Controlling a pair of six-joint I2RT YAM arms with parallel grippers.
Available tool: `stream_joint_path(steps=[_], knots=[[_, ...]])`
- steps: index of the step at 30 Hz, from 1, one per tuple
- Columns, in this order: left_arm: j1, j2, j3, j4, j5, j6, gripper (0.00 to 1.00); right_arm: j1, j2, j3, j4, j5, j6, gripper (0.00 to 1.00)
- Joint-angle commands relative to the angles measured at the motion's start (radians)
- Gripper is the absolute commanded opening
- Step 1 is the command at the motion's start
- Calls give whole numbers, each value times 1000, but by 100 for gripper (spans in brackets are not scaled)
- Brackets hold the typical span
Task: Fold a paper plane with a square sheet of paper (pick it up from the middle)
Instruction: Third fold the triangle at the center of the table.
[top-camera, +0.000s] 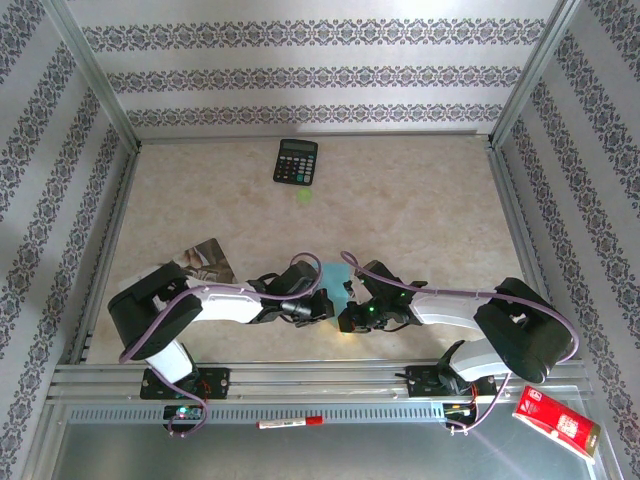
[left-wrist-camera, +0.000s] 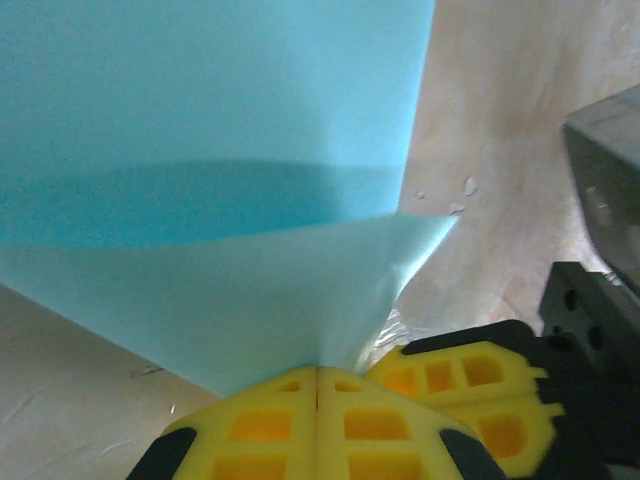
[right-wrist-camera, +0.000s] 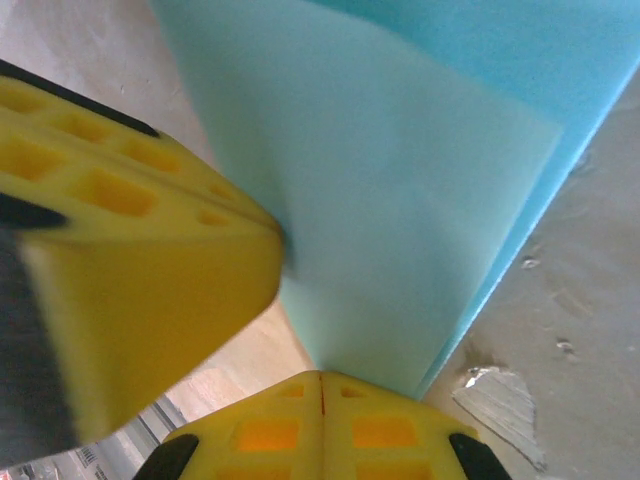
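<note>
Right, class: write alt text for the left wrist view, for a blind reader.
A folded light-cyan sheet of paper spans the upper left, its lower tip pinched in the shut left gripper at the bottom edge. The right gripper's yellow fingers sit just beside it, over the beige table.

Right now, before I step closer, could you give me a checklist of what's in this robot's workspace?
Surface: beige marbled table, with small chips near the paper.
Job's things: light-cyan paper sheet, one layer folded over another, between the two claws.
Clutter: black calculator at the far side; photo booklet by the left arm; red pen on the front rail; red box at the near right corner.
Grippers: left claw shut on the paper's edge; right claw shut on it too, close beside the left one.
Cables: purple cables loop along both arms.
Surroundings: metal frame, patterned walls.
</note>
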Motion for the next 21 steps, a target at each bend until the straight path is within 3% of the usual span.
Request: stream_joint_path(steps=[1, 10, 21], knots=[[-20, 31, 27, 45, 22, -32, 0, -15, 23, -43, -123, 97, -25, 0], [-16, 38, 13, 10, -9, -22, 0, -16, 26, -41, -139, 103, -13, 0], [62, 52, 4, -38, -18, 45, 0, -16, 29, -54, -188, 113, 36, 0]])
